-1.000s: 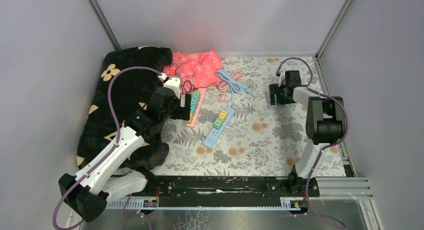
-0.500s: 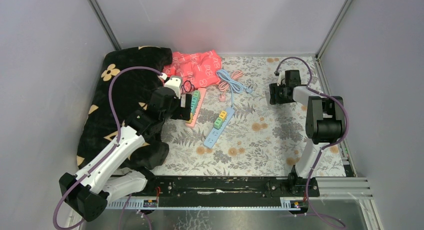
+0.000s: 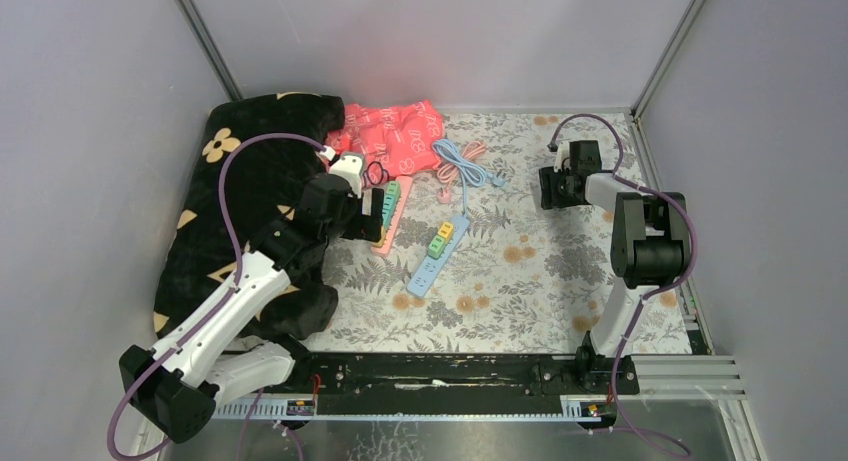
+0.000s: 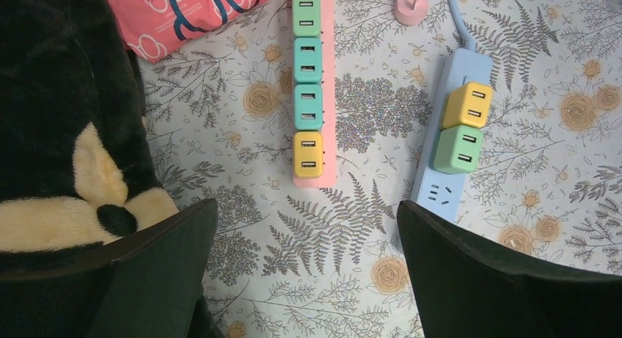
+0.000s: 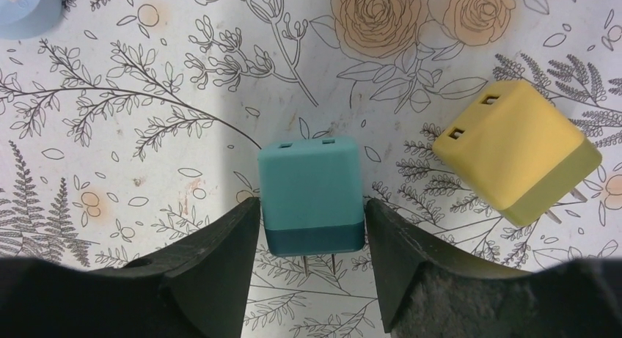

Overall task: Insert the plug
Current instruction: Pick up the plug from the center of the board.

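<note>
In the right wrist view a teal plug (image 5: pixel 311 184) lies on the floral cloth, its two prongs pointing toward the camera. My right gripper (image 5: pixel 311 213) is closing on it, with one finger on each side. A yellow plug (image 5: pixel 513 151) lies loose to its right. My left gripper (image 4: pixel 306 228) hangs open over bare cloth, just short of the pink power strip (image 4: pixel 314 89), which carries several plugs. The blue power strip (image 4: pixel 451 144) holds a yellow and a green plug, with a free socket (image 4: pixel 440 197) at its near end. From above, my right gripper (image 3: pixel 553 191) is at the far right and the blue power strip (image 3: pixel 437 256) in the middle.
A black flowered blanket (image 3: pixel 240 211) fills the left side under my left arm. A red bag (image 3: pixel 390 136) lies at the back, with coiled blue and pink cables (image 3: pixel 462 166) beside it. A pink plug (image 4: pixel 409 4) lies between the strips. Grey walls enclose the table.
The right gripper's fingers have closed in from a wider stance toward the teal plug. The left arm has barely moved.
</note>
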Controlling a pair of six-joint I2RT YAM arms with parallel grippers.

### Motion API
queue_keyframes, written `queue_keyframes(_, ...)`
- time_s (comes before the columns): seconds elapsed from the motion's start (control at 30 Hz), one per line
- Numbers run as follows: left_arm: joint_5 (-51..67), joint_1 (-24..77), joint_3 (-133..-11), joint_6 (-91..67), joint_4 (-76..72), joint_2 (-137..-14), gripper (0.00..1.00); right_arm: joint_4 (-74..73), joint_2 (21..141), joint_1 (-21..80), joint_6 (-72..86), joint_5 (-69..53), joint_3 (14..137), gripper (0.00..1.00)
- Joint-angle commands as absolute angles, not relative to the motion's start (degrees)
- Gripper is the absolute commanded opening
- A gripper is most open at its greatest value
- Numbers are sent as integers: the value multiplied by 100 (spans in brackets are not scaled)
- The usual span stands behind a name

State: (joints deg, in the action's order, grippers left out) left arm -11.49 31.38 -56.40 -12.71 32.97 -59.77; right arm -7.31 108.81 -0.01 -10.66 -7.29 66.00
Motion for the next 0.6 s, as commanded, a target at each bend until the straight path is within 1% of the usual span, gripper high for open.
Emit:
queue_keyframes(0.0,-1108,3081,-5595,-1187,2992,-5993,100,-758,11131,26,-1195,-878,6588,61)
queue_keyframes(0.23,-1021,3065,-5609,-1187,2988,-6023,100,-671,11009,27,-1273,-1047,6523,47)
queue_keyframes(0.47,-849,2999,-5638,-1195,2997,-6089,100,-199,10334,65,-931,-1419,5989,39)
queue_keyframes(0.57,-693,2959,-5666,-1212,3004,-6145,100,8,10003,201,-742,-1458,5700,38)
